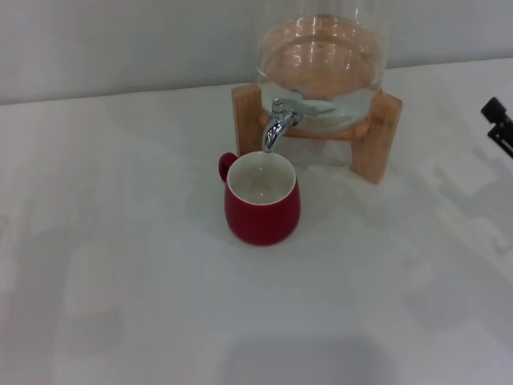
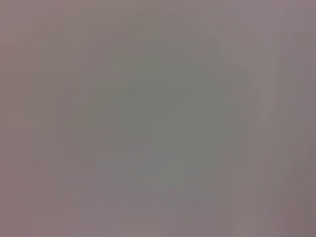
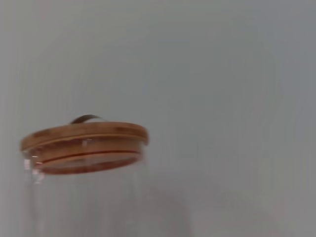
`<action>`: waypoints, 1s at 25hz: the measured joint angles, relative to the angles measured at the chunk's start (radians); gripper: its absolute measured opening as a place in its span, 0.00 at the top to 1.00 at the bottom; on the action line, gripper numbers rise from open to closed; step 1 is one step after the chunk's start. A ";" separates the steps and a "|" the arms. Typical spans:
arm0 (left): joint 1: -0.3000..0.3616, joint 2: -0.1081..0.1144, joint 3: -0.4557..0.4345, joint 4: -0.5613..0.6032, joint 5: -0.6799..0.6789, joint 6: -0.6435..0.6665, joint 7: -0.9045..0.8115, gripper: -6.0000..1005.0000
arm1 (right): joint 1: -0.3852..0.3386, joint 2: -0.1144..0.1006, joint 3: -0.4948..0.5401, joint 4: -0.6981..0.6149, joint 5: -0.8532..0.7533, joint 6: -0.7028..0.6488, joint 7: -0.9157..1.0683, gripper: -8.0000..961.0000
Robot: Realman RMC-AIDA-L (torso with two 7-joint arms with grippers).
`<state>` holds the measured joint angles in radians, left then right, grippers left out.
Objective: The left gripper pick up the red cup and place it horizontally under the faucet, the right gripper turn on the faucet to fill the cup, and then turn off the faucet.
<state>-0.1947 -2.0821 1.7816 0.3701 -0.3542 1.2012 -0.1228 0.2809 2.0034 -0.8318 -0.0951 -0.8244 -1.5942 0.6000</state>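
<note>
Standing upright on the white table (image 1: pixel 120 305), the red cup (image 1: pixel 263 210) sits directly below the faucet (image 1: pixel 279 126), its open white inside facing up and its small loop handle turned toward the robot's left and slightly back. The chrome spout ends just above the cup's far rim. No stream of water can be seen at the spout, and whether the cup holds any water cannot be told.

The faucet is fitted to the glass jar (image 1: pixel 321 68), which holds water and rests in a wooden stand (image 1: pixel 377 136) at the back of the table.

Only a small black piece of the right gripper (image 1: pixel 497 120) shows, at the right edge of the head view, well apart from both the faucet and the cup and raised off the table (too little of it is visible to tell whether its fingers are spread or closed). Nothing is held by the part that shows. The cup lies far off to that gripper's left and nearer the robot.

From the right wrist, the jar's wooden lid (image 3: pixel 84 140) with a thin metal handle (image 3: pixel 85 118) appears against a plain wall.

The left gripper appears in no view; its wrist camera shows only a featureless grey field.
</note>
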 joint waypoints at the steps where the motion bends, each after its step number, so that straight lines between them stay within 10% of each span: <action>1: 0.002 0.000 0.001 0.000 0.001 0.000 0.000 0.12 | 0.000 0.000 -0.016 0.000 0.000 -0.005 0.007 0.09; 25: 0.009 0.001 0.003 0.000 0.003 -0.001 -0.002 0.12 | 0.105 0.009 -0.281 -0.009 -0.001 0.025 0.117 0.09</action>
<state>-0.1855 -2.0815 1.7844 0.3697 -0.3511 1.1998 -0.1243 0.3857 2.0125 -1.1125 -0.1040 -0.8254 -1.5695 0.7174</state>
